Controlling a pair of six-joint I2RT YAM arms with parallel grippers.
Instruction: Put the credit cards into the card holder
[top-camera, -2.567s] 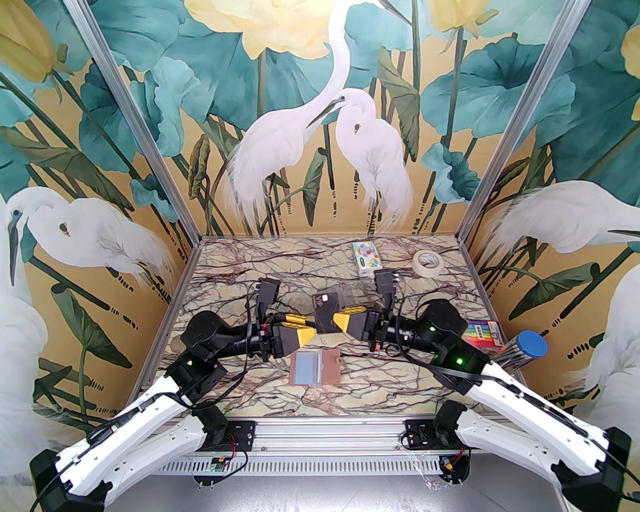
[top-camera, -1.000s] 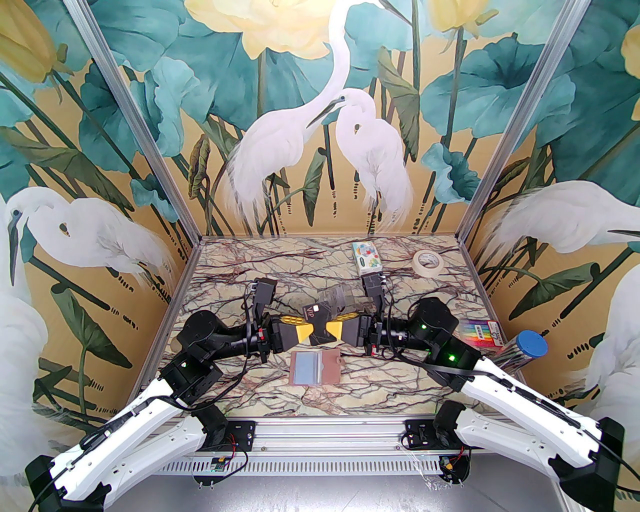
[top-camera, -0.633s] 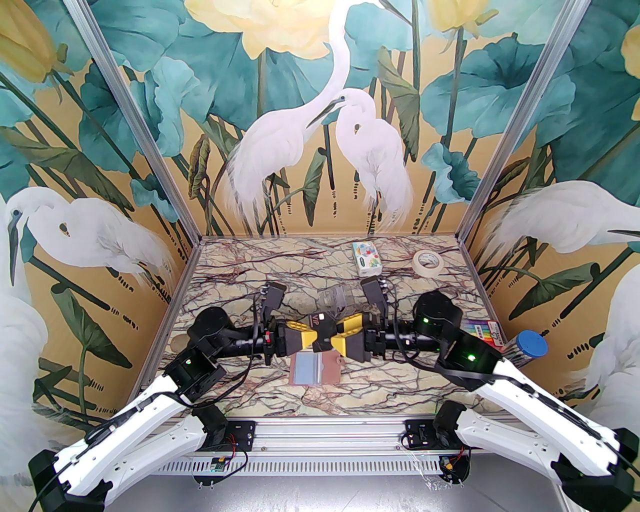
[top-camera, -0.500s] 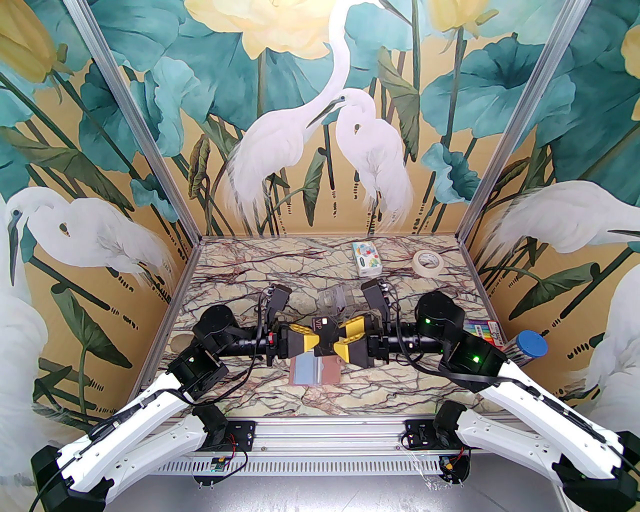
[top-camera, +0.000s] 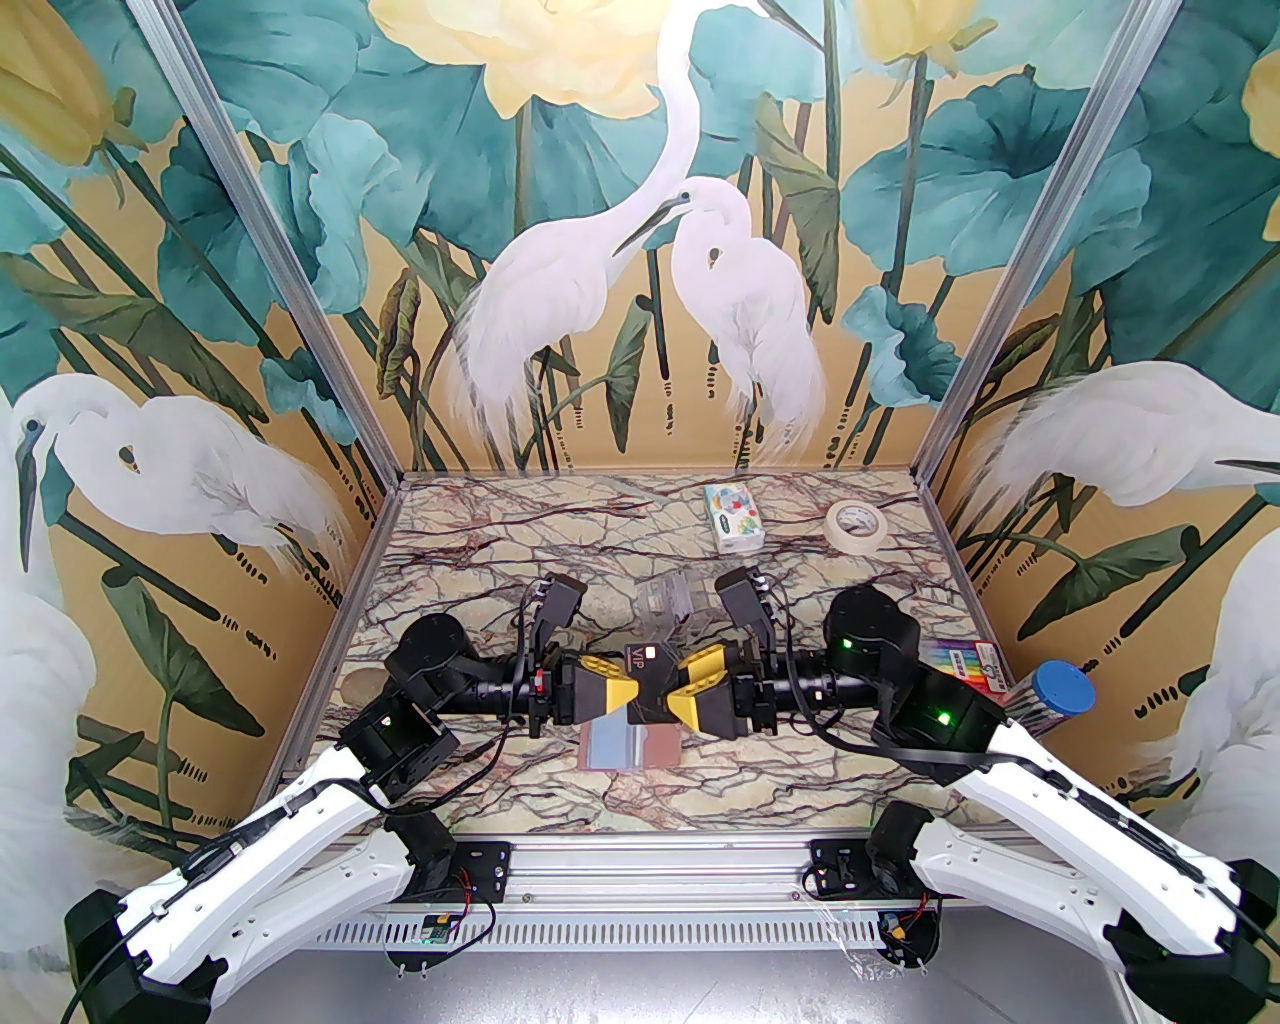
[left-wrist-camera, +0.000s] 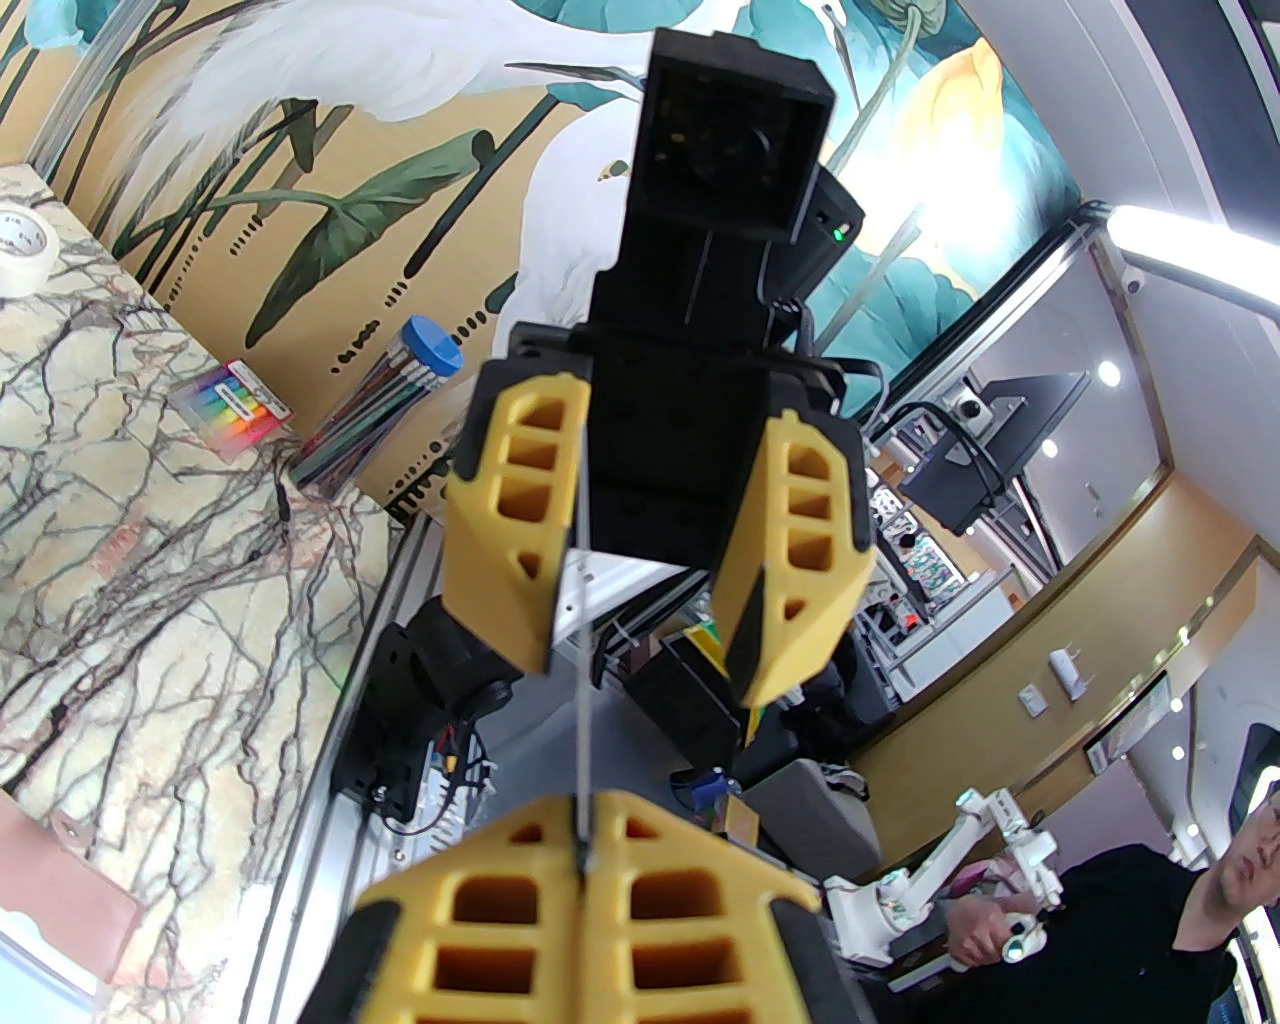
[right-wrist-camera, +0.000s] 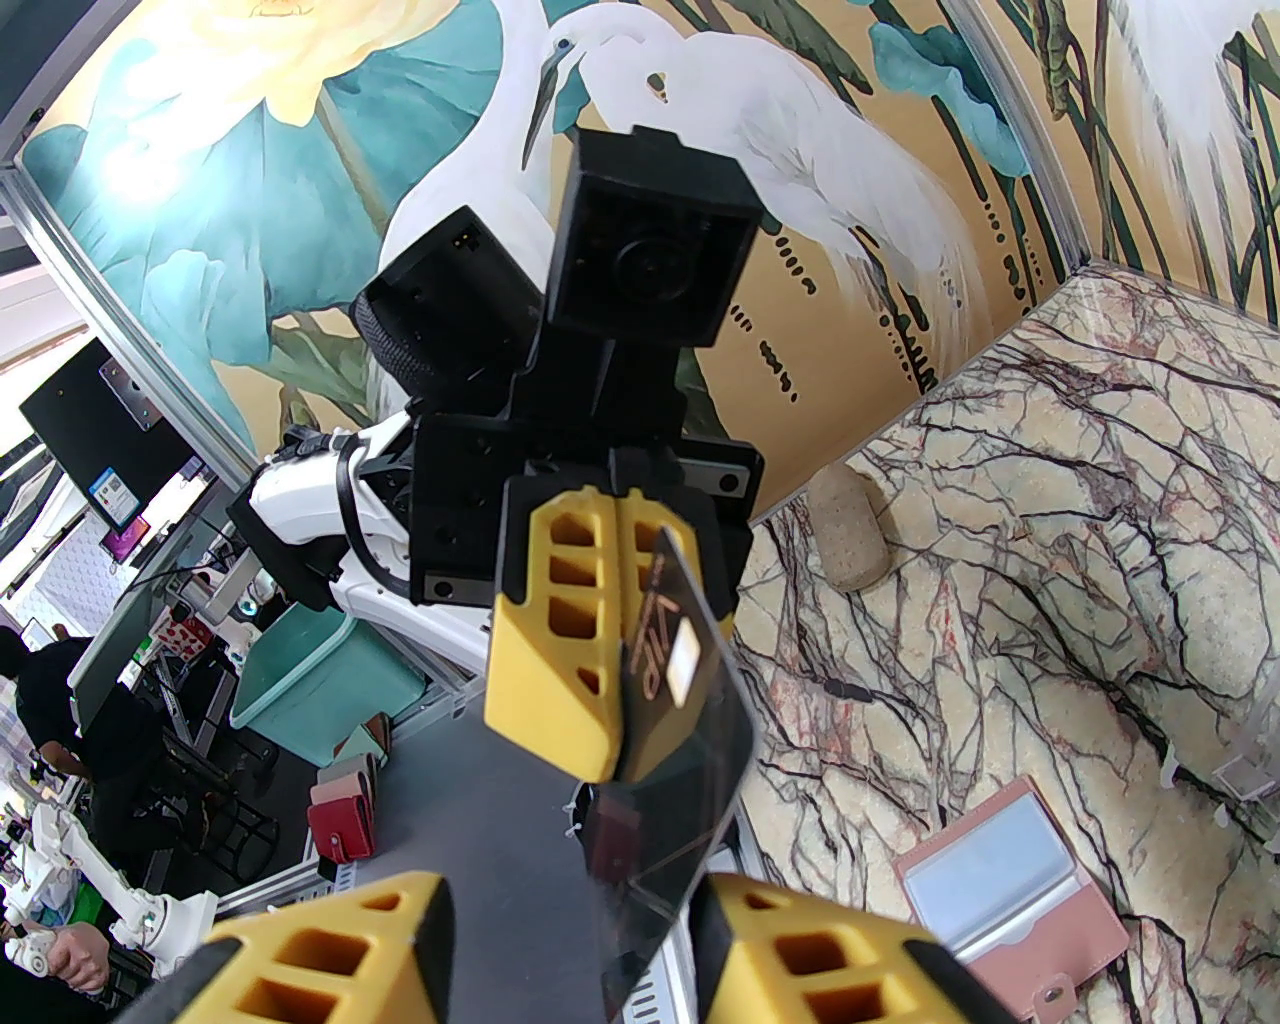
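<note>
A black credit card (top-camera: 647, 664) marked VIP hangs in the air between my two grippers. My left gripper (top-camera: 628, 690) is shut on the card's left end; in the left wrist view the thin card edge (left-wrist-camera: 580, 700) runs out from between its closed fingers (left-wrist-camera: 640, 900). My right gripper (top-camera: 680, 686) faces it with jaws apart around the card's other end (right-wrist-camera: 690, 740). Below them the pink card holder (top-camera: 660, 746) lies open on the table with a pale blue card (top-camera: 604, 744) in its clear pocket; it also appears as the card holder (right-wrist-camera: 1060, 945) in the right wrist view.
A clear plastic stand (top-camera: 673, 600) sits just behind the grippers. Farther back lie a colourful tissue pack (top-camera: 733, 515) and a tape roll (top-camera: 857, 523). A marker pack (top-camera: 965, 665) and a blue-capped pen tube (top-camera: 1055, 695) sit at the right edge.
Both grippers have moved nearer with the black card, to just above the card holder, and have rolled. The right gripper's jaws have come apart; the left stays shut on the card.
</note>
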